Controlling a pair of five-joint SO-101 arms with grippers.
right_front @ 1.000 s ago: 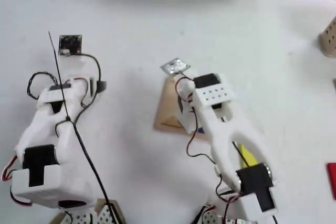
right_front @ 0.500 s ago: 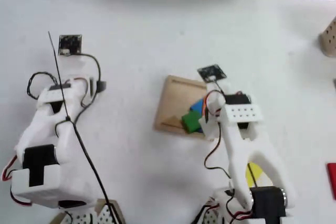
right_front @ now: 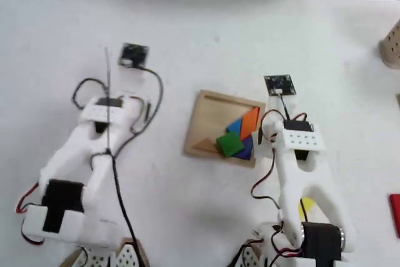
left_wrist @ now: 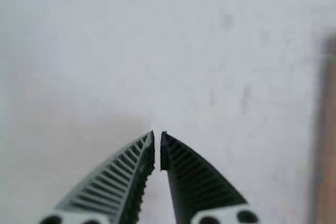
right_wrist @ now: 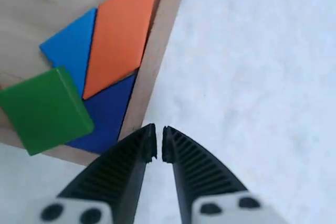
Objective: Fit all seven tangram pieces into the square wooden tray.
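My right pincer (right_wrist: 156, 142), pressed together and empty, hangs just outside the square wooden tray (right_front: 209, 117), whose orange piece (right_wrist: 123, 32), blue pieces (right_wrist: 71, 45) and green piece (right_wrist: 44, 108) crowd one corner, I judge to leave room for the rest, while my left pincer (left_wrist: 157, 150), also pressed together, hangs over bare worktop (right_front: 187, 29).

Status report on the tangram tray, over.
Left pincer shut, empty, over table. Right pincer shut, empty, beside wooden tray. Orange parallelogram, blue piece, dark blue piece in; green square overlaps rim.
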